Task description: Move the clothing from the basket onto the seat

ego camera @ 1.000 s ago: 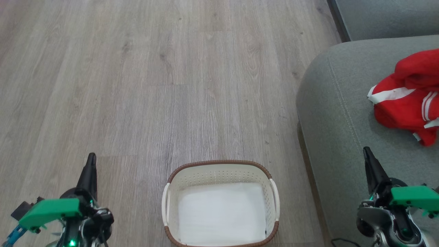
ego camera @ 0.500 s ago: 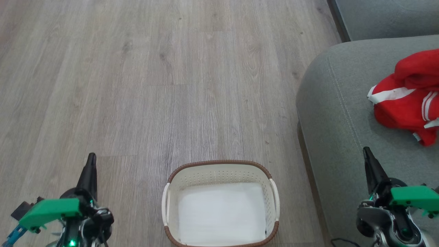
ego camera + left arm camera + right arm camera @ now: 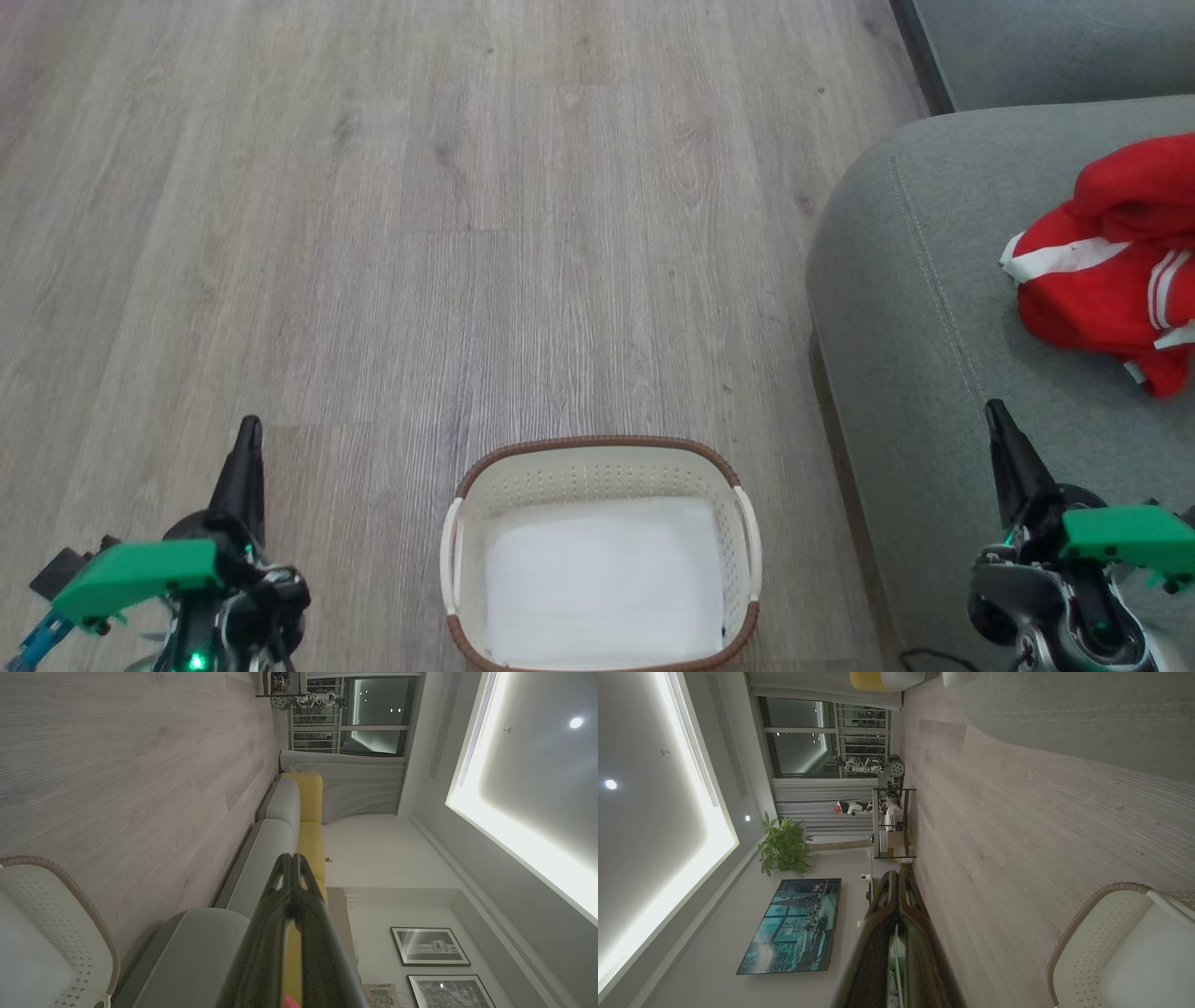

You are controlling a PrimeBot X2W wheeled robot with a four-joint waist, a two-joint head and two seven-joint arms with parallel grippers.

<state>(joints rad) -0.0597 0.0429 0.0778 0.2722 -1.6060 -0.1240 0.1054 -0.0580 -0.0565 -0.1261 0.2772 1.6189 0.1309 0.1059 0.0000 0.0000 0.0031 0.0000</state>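
Note:
The red clothing (image 3: 1111, 266) with white stripes lies bunched on the grey-green seat (image 3: 924, 308) at the right of the head view. On the floor in front of me stands the cream basket (image 3: 597, 467) with a brown rim; inside it lies a flat white sheet (image 3: 602, 579). My left gripper (image 3: 248, 427) is shut and empty, left of the basket. Over the seat's front part my right gripper (image 3: 992, 411) is shut and empty, below the clothing and apart from it. The wrist views show the shut left gripper (image 3: 290, 858), the shut right gripper (image 3: 895, 873) and the basket's rim (image 3: 70, 882) (image 3: 1087, 905).
Pale wood floor (image 3: 420, 233) stretches ahead and to the left. A second grey cushion (image 3: 1055, 47) sits beyond the seat. Far off in the right wrist view are a shelf unit (image 3: 892, 823), a potted plant (image 3: 783, 845) and a wall screen (image 3: 794, 926).

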